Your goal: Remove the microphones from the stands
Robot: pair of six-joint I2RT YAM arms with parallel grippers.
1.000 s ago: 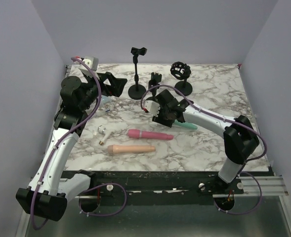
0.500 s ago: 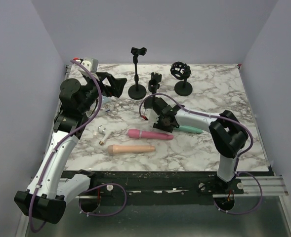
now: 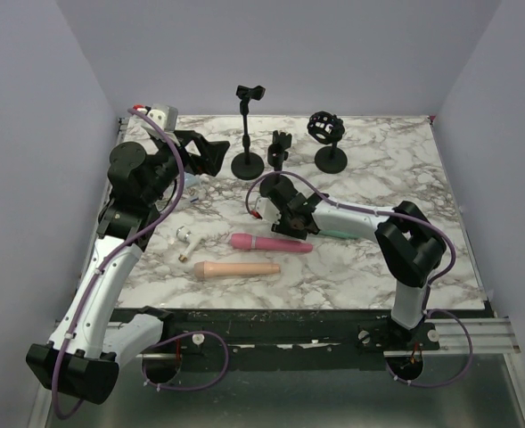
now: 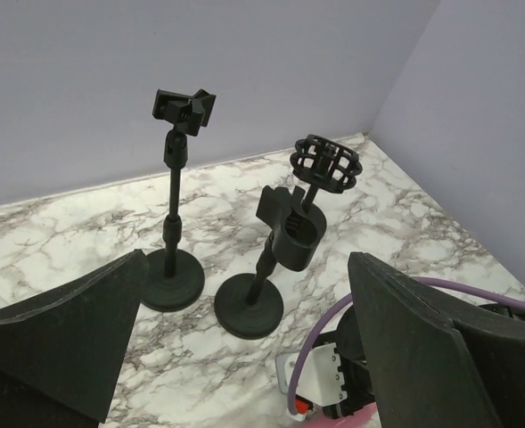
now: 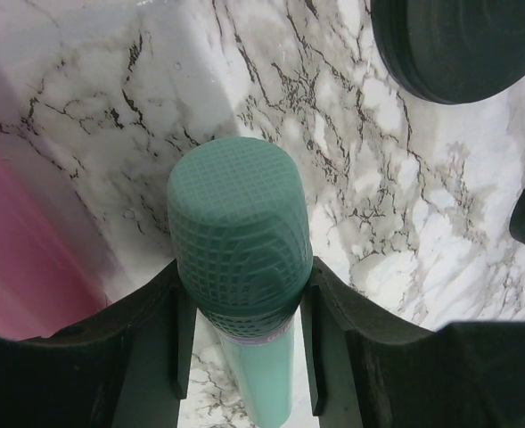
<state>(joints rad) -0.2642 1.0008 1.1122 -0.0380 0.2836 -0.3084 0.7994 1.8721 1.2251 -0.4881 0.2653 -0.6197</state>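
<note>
Over marble tabletop (image 3: 396, 178), right pincer (image 5: 243, 272) clamps a teal microphone (image 5: 236, 209); left pincer (image 4: 244, 263) stands wide apart.

Readable text: none anywhere I can see.
Teal mesh-headed plastic microphone (image 5: 235, 241): plain grid pattern, no brand legible.
White plastic connector block (image 4: 320, 379): nothing legible on it.
Marble-patterned tabletop (image 3: 396, 160): grey veining only.

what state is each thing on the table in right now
green microphone: off the stands, held in right gripper
right gripper: shut on green microphone
left gripper: open, empty
pink microphone: lying on table
beige microphone: lying on table
tall clip stand: upright, empty
short clip stand: upright, empty
shock-mount stand: upright, empty
</note>
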